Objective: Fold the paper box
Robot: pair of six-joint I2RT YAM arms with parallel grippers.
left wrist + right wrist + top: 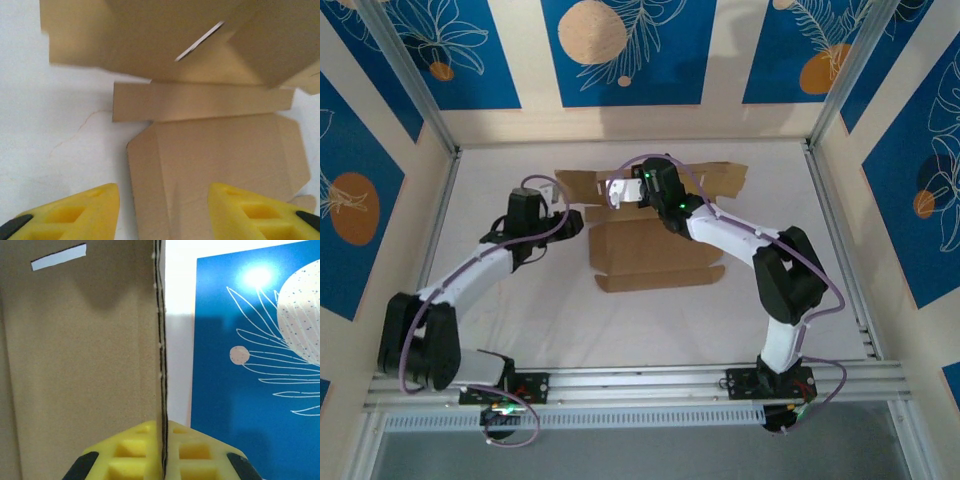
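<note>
Nearest you, both arms rise from the rail and lean inward over the table [520, 330]. The left arm bends at its elbow by the left edge and stretches away and to the right. The right arm folds at its dark elbow on the right and reaches back toward the left.

The left gripper [566, 219] hovers just beside the left edge of the box [655, 250]. In its wrist view the gripper [162, 189] stands released. Its yellow fingers [95, 210] are apart and cut off by the frame's bottom edge, with a flat panel of the box [215, 150] lying beyond the gap.

The box's near panel lies flat at mid-table. Its far part, by the back edge, is partly hidden behind the right wrist, so you cannot tell how steeply it stands. The right gripper [618, 192] meets it there. In its own view that gripper [162, 429] is clenched on the thin edge of a box panel [85, 365], and only the finger [135, 452] bases are cut off.

Beyond that edge you see the blue wall [240, 415].
</note>
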